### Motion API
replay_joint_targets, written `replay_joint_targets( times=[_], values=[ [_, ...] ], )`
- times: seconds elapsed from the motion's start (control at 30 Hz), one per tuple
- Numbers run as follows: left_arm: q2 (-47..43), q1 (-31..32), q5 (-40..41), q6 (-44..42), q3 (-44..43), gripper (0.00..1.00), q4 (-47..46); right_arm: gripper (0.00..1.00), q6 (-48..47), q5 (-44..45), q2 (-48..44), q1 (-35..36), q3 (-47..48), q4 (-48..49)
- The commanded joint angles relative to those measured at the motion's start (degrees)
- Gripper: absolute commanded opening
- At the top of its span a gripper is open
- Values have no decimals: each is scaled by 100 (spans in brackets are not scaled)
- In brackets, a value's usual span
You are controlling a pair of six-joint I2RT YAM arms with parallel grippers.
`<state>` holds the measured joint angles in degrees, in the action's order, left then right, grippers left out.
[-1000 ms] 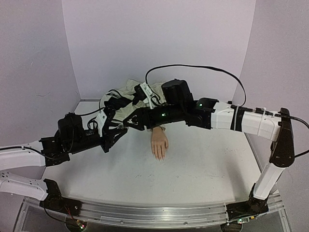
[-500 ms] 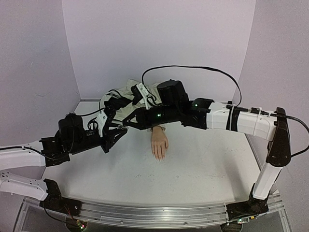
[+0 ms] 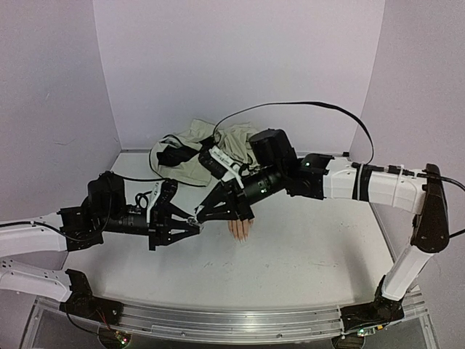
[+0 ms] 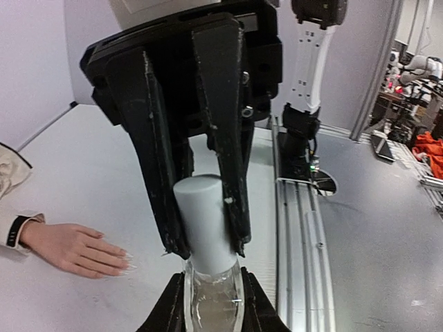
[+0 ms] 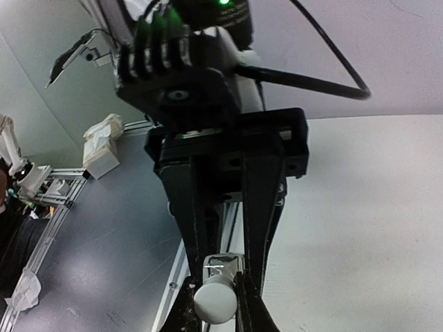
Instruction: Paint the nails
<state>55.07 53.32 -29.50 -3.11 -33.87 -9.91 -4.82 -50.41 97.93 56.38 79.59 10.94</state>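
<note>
A small bottle with a clear body and a white cap is held between both grippers, above the table and left of the mannequin hand. My left gripper is shut on the clear body. My right gripper is shut on the white cap, its black fingers coming in from the opposite side. The pale hand lies palm down, its nails pointing toward the table's near edge. In the top view the right arm hides most of it.
The cream sleeve cloth with a dark cuff is bunched at the back of the white table. An aluminium rail runs along the near edge. Purple walls enclose the back and sides.
Both grippers have moved together from near the sleeve toward the table's front, beside the hand. The right gripper's jaws have closed on the cap.
</note>
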Motion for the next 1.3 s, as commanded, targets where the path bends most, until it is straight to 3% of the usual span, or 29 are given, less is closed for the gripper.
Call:
replay_joint_targets(
  times=[0.0, 0.1, 0.2, 0.3, 0.4, 0.57, 0.8, 1.27],
  values=[
    [-102, 12, -309, 73, -259, 0, -617, 5, -418, -778, -261, 285, -301, 53],
    [-60, 12, 227, 57, -269, 0, -622, 46, -111, -206, -451, 281, -484, 390],
    [-53, 13, 699, -15, -231, 0, -617, 73, 339, 958, -613, 281, -534, 506],
    [-72, 20, 978, -161, -191, 0, -611, 83, 1013, 1926, -687, 276, -490, 484],
    [-70, 23, 1164, -299, -173, 0, -564, 90, 1505, 2105, -731, 275, -467, 416],
    [-62, 29, 1437, -542, -165, 0, -448, 88, 2153, 2339, -652, 269, -215, -24],
    [12, 25, 1711, -787, -103, 0, -339, 76, 2539, 2188, -394, 264, 266, -305],
    [49, 28, 1770, -928, -86, 0, -293, 39, 2678, 2079, 174, 269, 950, -522]
  ],
)
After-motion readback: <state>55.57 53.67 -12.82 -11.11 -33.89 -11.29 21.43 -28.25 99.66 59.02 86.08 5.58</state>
